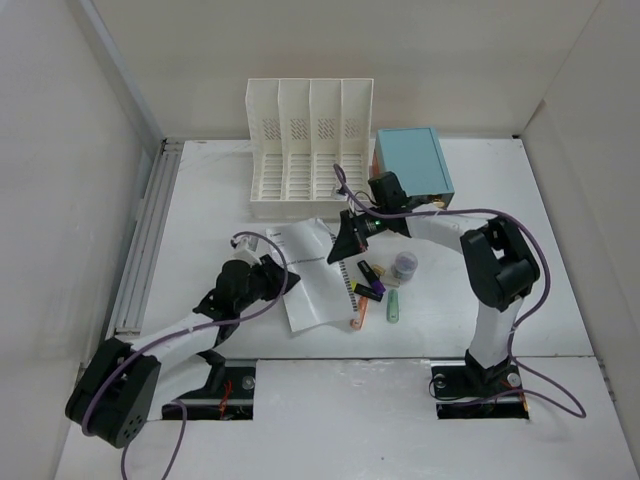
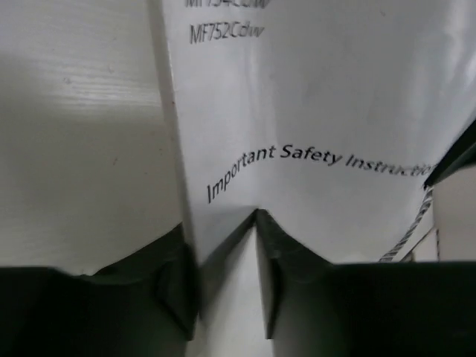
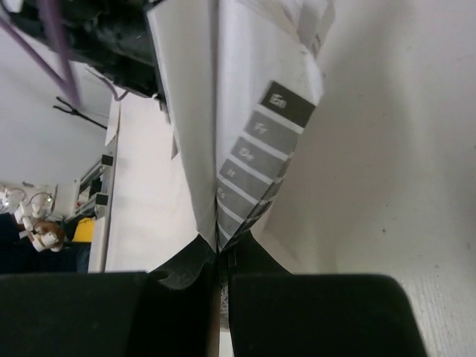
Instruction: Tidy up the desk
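The desk (image 1: 480,200) is a flat white tabletop. A white booklet (image 1: 310,270) printed "Important Safety Instructions" lies at its middle. My right gripper (image 1: 345,243) is shut on the booklet's right edge and holds it raised. The right wrist view shows the pages (image 3: 201,111) pinched between the closed jaws of the right gripper (image 3: 221,249). My left gripper (image 1: 283,278) is at the booklet's left edge. In the left wrist view the left gripper (image 2: 223,223) has its jaws slightly apart, with the edge of the booklet (image 2: 320,111) between them.
A white slotted file rack (image 1: 310,145) and a teal box (image 1: 412,160) stand at the back. Markers (image 1: 370,280), a green tube (image 1: 394,308), an orange pen (image 1: 358,310) and a small jar (image 1: 405,264) lie right of the booklet. A ridged rail (image 1: 145,240) runs along the left.
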You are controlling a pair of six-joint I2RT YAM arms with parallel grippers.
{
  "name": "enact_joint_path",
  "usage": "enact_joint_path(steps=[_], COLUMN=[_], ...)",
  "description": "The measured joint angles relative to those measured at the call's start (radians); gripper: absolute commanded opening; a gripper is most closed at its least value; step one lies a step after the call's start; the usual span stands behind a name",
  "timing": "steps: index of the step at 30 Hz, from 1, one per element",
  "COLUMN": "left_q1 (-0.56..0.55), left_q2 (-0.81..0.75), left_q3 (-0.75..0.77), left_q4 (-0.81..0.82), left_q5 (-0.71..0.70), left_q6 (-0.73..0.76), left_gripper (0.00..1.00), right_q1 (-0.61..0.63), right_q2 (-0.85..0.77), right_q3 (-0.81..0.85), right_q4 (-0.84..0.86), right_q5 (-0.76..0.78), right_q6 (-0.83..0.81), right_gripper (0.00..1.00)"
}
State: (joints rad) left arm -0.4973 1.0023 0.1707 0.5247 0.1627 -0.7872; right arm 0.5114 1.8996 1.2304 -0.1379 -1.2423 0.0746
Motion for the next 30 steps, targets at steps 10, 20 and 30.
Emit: enact_joint_path(steps=[10,20,30], left_q1=[0.058,0.038,-0.007], left_q2=[-0.051,-0.169,0.370], left_q3=[-0.021,0.393,1.140], left_q4=[0.142,-0.141,-0.383], left_q5=[0.235,0.061,-0.457], left_q6=[0.026,0.094,0.362], left_gripper=[0.00,0.00,0.00], right_q1=[-0.007,-0.077,-0.412], right_q2=[-0.035,-0.250,-0.710], right_q3=[-0.012,0.222,0.172], right_q4=[-0.003,-0.353,-0.301], right_q5=[-0.040,0.415,0.611], right_q6=[-0.034,-0.370,-0.389], right_gripper=[1.00,1.00,1.00])
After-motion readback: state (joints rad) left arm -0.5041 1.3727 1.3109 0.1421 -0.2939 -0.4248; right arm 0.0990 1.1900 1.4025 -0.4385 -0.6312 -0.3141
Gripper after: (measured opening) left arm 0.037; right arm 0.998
